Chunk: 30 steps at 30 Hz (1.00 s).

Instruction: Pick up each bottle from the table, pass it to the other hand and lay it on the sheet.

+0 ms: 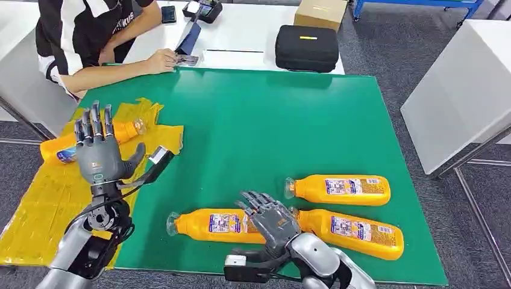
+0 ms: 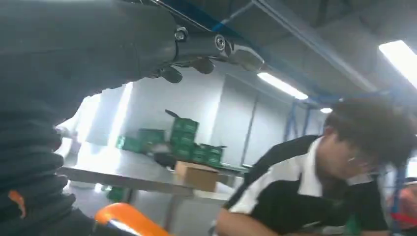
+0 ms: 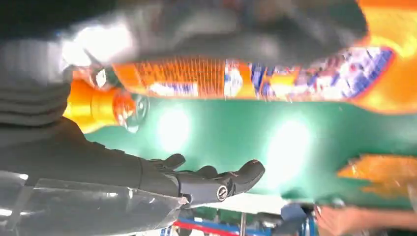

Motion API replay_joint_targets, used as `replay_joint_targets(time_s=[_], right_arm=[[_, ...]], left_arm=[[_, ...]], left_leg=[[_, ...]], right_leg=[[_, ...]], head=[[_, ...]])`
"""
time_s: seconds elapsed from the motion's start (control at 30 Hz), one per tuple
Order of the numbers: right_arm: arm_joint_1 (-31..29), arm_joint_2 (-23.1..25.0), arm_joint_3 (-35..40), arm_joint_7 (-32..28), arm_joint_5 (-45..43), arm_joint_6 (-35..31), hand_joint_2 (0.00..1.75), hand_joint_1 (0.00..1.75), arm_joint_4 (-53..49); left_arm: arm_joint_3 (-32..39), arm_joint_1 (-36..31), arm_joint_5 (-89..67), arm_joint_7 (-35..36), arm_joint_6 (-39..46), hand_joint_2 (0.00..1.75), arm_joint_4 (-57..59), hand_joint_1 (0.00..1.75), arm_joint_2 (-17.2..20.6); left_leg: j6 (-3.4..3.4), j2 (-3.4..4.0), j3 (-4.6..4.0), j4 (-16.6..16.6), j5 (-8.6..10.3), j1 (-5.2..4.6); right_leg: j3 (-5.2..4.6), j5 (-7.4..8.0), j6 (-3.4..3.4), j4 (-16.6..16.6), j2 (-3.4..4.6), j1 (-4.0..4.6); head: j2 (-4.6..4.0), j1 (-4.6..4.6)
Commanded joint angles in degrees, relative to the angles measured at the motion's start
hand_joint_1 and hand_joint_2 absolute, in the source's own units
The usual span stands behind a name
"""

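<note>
Green covering lay over the tabletop (image 1: pixel 289 120), and a crumpled yellow sheet (image 1: pixel 42 205) draped its left edge. One orange bottle (image 1: pixel 69 147) lay on that sheet, partly behind the left hand (image 1: pixel 99 153); three more lay near the front edge of the tabletop: a front-left bottle (image 1: pixel 208 224), a front-right bottle (image 1: pixel 352 232) and a farther bottle (image 1: pixel 340 189) just beyond them. In the head view the left hand stood upright over the sheet, fingers straight and spread, thumb out to the side, grasping nothing. The right hand (image 1: pixel 271 220) hovered palm-down where the two front bottles met, its fingers fanned over the front-left bottle's base; that view did not settle whether it touched. The right wrist view gave what the head view could not: a labelled bottle (image 3: pixel 255 78) close against the underside of the blurred hand, a second bottle's neck and clear cap (image 3: pixel 110 108) beside it, and dark fingers (image 3: pixel 216 182) stretched out loose with green showing between them and the bottles, so the hand was released, not clenched. The left wrist view looked up past the left hand's dark fingers (image 2: pixel 196 49) to ceiling lights and a person (image 2: pixel 324 196) in a black-and-white top, seated at the far-left corner in the head view, with an orange bottle edge (image 2: pixel 130 219) low in the picture.
</note>
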Motion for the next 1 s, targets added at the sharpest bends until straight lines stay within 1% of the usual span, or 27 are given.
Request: replay_joint_targets(time_s=[0.03,0.07,0.13,0.17,0.23,0.27,0.3,0.33,0.37,0.4,0.43,0.47,0.53,0.57,0.6,0.63,0.67,0.7,0.73,0.77,0.9,0.97,1.0], right_arm=[[-3.82,4.21,0.56,1.66,0.88,-1.11,1.75,0.0,12.33],[-4.03,4.75,0.2,2.04,1.3,-1.49,1.75,0.0,13.57],[-4.02,4.76,0.21,2.05,1.33,-1.51,1.75,0.0,13.62],[-4.02,4.76,0.21,2.05,1.33,-1.51,1.75,0.0,13.62],[-4.19,5.02,0.22,2.23,1.68,-1.81,1.75,0.0,14.28],[-4.34,5.62,-0.26,2.27,1.84,-2.04,1.75,0.0,15.14],[-4.61,6.13,-0.43,1.82,1.66,-2.09,1.75,0.0,16.13],[-4.89,6.38,-0.41,1.6,1.55,-2.07,1.75,0.0,16.9],[-5.37,6.86,-0.4,1.24,1.4,-2.15,1.75,0.0,18.26],[-5.84,7.28,-0.26,0.71,1.12,-2.13,1.75,0.0,19.58],[-6.39,7.78,-0.27,-0.13,0.64,-2.33,1.75,0.0,21.24],[-6.68,8.14,-0.29,-0.66,0.35,-2.53,1.75,0.0,22.14],[-7.39,9.02,-0.45,-1.92,-0.56,-2.83,1.75,0.0,24.16],[-7.97,9.57,-0.38,-2.77,-1.21,-2.94,1.75,0.0,25.63],[-8.44,9.99,-0.23,-2.97,-1.35,-2.92,1.75,0.0,26.81],[-8.93,10.46,-0.07,-3.26,-1.59,-2.9,1.75,0.0,28.1],[-9.15,10.76,-0.16,-3.39,-1.87,-2.8,1.75,0.0,28.71],[-9.89,11.52,-0.04,-3.97,-2.46,-2.57,1.75,0.49,30.83],[-10.25,11.9,-0.2,-4.95,-3.62,-1.9,1.75,1.4,32.02],[-10.49,11.95,-0.03,-5.1,-3.92,-1.77,1.75,1.43,32.65],[-10.82,12.0,0.03,-5.25,-4.26,-1.66,1.75,1.43,33.43],[-10.82,12.0,0.03,-5.25,-4.26,-1.66,1.75,1.43,33.43],[-10.82,12.0,0.03,-5.25,-4.26,-1.66,1.75,1.43,33.43]], left_arm=[[9.36,0.01,11.1,-14.21,0.42,1.75,-5.3,0.0,-7.93],[9.42,-0.15,15.0,-16.63,-0.5,1.75,-5.89,0.0,-8.43],[9.42,-0.32,14.96,-16.61,-0.52,1.75,-5.96,0.0,-8.45],[9.42,-0.32,14.96,-16.61,-0.52,1.75,-5.96,0.0,-8.45],[9.14,-0.29,14.56,-17.05,-0.02,1.75,-6.09,0.0,-8.22],[9.13,-0.23,17.27,-18.58,0.32,1.75,-6.65,0.0,-8.45],[8.69,-0.18,17.97,-19.44,0.36,1.75,-7.36,0.0,-8.3],[8.47,-0.06,17.92,-19.48,0.29,1.75,-7.97,0.0,-8.33],[8.02,0.12,19.91,-20.71,0.42,1.75,-8.92,0.0,-8.36],[7.58,0.43,20.27,-21.1,0.54,1.75,-10.05,0.0,-8.37],[6.84,0.69,24.11,-23.29,0.15,1.75,-11.21,0.0,-8.48],[6.47,0.81,28.17,-24.95,-1.29,1.75,-11.97,0.0,-8.77],[6.1,0.74,29.34,-25.32,-2.23,1.75,-12.51,0.0,-8.47],[5.75,0.62,29.83,-25.47,-2.61,1.75,-12.53,0.0,-8.3],[5.63,0.6,33.73,-27.07,-4.02,1.75,-12.79,0.0,-8.37],[5.35,0.42,34.14,-27.59,-4.02,1.75,-12.54,0.0,-8.1],[5.35,0.41,34.18,-27.66,-3.84,1.75,-12.51,0.0,-8.11],[5.19,0.35,35.83,-28.3,-4.23,1.75,-12.62,0.0,-8.2],[4.94,0.25,35.61,-28.41,-4.14,1.75,-12.59,0.0,-8.04],[4.83,0.21,35.69,-28.39,-4.28,1.75,-12.52,0.0,-8.0],[4.83,0.06,36.12,-28.16,-4.65,1.75,-12.47,0.0,-8.02],[4.83,0.06,36.12,-28.16,-4.65,1.75,-12.47,0.0,-8.02],[4.83,0.06,36.12,-28.16,-4.65,1.75,-12.47,0.0,-8.02]], left_leg=[[0.03,0.03,0.26,0.01,-0.13,0.04],[0.05,0.01,0.4,0.04,-0.21,0.03],[0.04,-0.08,0.2,0.0,-0.08,0.04],[0.06,-0.09,0.37,0.03,-0.17,0.03],[0.06,0.02,0.38,0.03,-0.18,0.03],[0.08,0.04,0.48,0.05,-0.25,0.02],[0.04,0.04,0.27,0.0,-0.12,0.02],[0.03,0.03,0.24,-0.01,-0.11,0.03],[0.04,0.03,0.4,0.03,-0.2,0.03],[0.02,0.04,0.29,0.01,-0.14,0.05],[0.02,0.03,0.14,-0.02,-0.05,0.04],[0.03,0.02,0.32,0.01,-0.15,0.04],[0.04,0.03,0.37,0.03,-0.19,0.05],[0.04,0.07,0.35,0.03,-0.18,0.03],[0.03,0.06,0.18,-0.02,-0.07,0.03],[0.05,0.07,0.39,0.03,-0.18,0.04],[0.03,0.06,0.31,-0.01,-0.13,0.04],[0.04,0.07,0.36,0.01,-0.16,0.04],[0.04,0.07,0.4,0.01,-0.17,0.03],[0.04,0.07,0.44,0.03,-0.2,0.04],[0.02,0.02,0.27,-0.04,-0.07,0.04],[0.04,-0.03,0.47,0.0,-0.15,0.04],[0.01,0.03,0.24,-0.03,-0.04,0.06]], right_leg=[[0.25,-0.08,-0.26,-0.03,0.08,0.07],[0.37,-0.16,-0.36,0.02,0.07,0.07],[0.21,-0.07,-0.23,-0.03,-0.04,0.07],[0.37,-0.16,-0.34,0.01,-0.03,0.07],[0.36,-0.13,-0.32,-0.01,0.08,0.07],[0.44,-0.18,-0.38,0.02,0.12,0.05],[0.25,-0.07,-0.25,-0.03,0.09,0.05],[0.22,-0.06,-0.25,-0.03,0.08,0.05],[0.37,-0.14,-0.35,0.02,0.1,0.07],[0.26,-0.09,-0.29,-0.01,0.09,0.08],[0.13,-0.01,-0.18,-0.05,0.06,0.06],[0.3,-0.1,-0.3,-0.01,0.08,0.08],[0.34,-0.13,-0.33,0.01,0.1,0.08],[0.3,-0.12,-0.31,0.01,0.13,0.07],[0.15,-0.02,-0.19,-0.04,0.1,0.05],[0.34,-0.12,-0.34,0.01,0.13,0.07],[0.28,-0.08,-0.28,-0.02,0.11,0.07],[0.32,-0.1,-0.32,-0.01,0.14,0.07],[0.34,-0.11,-0.34,0.0,0.14,0.07],[0.38,-0.14,-0.37,0.02,0.14,0.07],[0.23,-0.05,-0.24,-0.04,0.04,0.07],[0.39,-0.14,-0.36,0.0,0.02,0.07],[0.18,-0.02,-0.17,-0.05,0.04,0.07]], head=[[0.0,-0.04],[0.0,-0.07],[0.0,-0.04],[0.0,-0.04],[0.0,-0.04],[0.0,-0.02],[0.0,-0.02],[0.0,-0.02],[0.0,-0.02],[0.0,-0.04],[0.0,-0.04],[0.0,-0.02],[0.0,-0.04],[0.0,-0.04],[0.0,-0.04],[0.0,-0.04],[0.0,-0.04],[0.0,-0.02],[0.0,-0.04],[0.0,-0.02],[0.0,-0.02],[0.0,-0.02],[0.0,-0.04]])
